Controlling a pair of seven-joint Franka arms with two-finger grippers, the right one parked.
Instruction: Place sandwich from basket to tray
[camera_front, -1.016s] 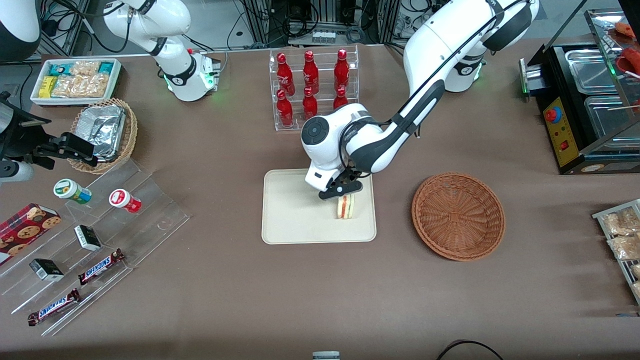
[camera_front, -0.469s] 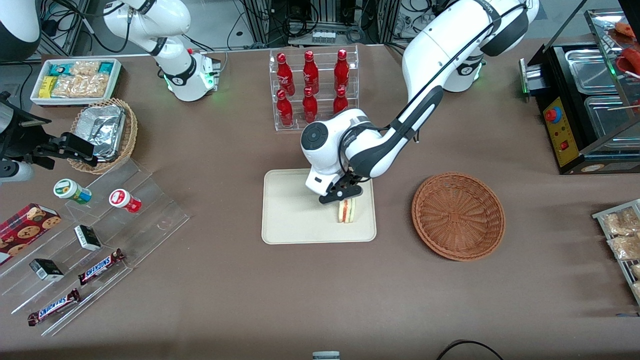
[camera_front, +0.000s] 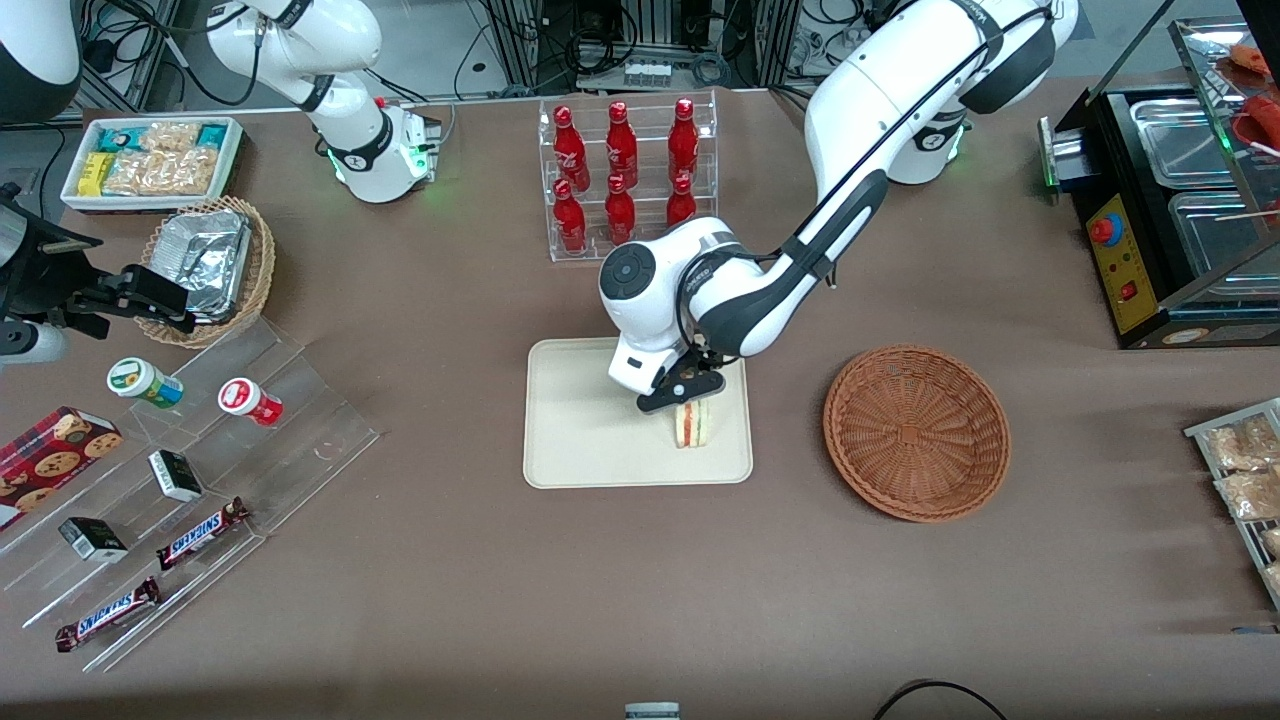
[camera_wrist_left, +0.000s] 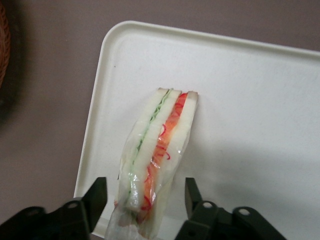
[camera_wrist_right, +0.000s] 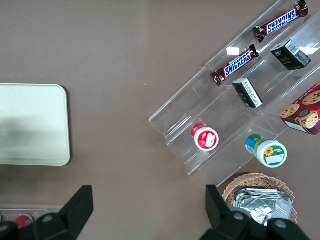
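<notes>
The sandwich (camera_front: 693, 425) (camera_wrist_left: 155, 160), wrapped in clear film, stands on its edge on the cream-white tray (camera_front: 580, 430) (camera_wrist_left: 250, 100), near the tray's rim toward the basket. Its green and red filling layers show between the bread slices. My left gripper (camera_front: 685, 388) (camera_wrist_left: 145, 187) hangs just above it and is open. One black finger (camera_wrist_left: 97, 192) stands on each side of the sandwich, with a gap on both sides. The reddish-brown woven basket (camera_front: 915, 432) (camera_wrist_left: 2, 50) sits beside the tray, toward the working arm's end, with nothing in it.
A clear rack of red bottles (camera_front: 625, 175) stands farther from the front camera than the tray. A stepped acrylic stand with snacks (camera_front: 200, 480), a tan basket with a foil container (camera_front: 210, 265) and a white bin (camera_front: 150, 160) lie toward the parked arm's end. A black appliance (camera_front: 1170, 220) stands at the working arm's end.
The gripper has opened wider above the sandwich. The sandwich stays on the tray.
</notes>
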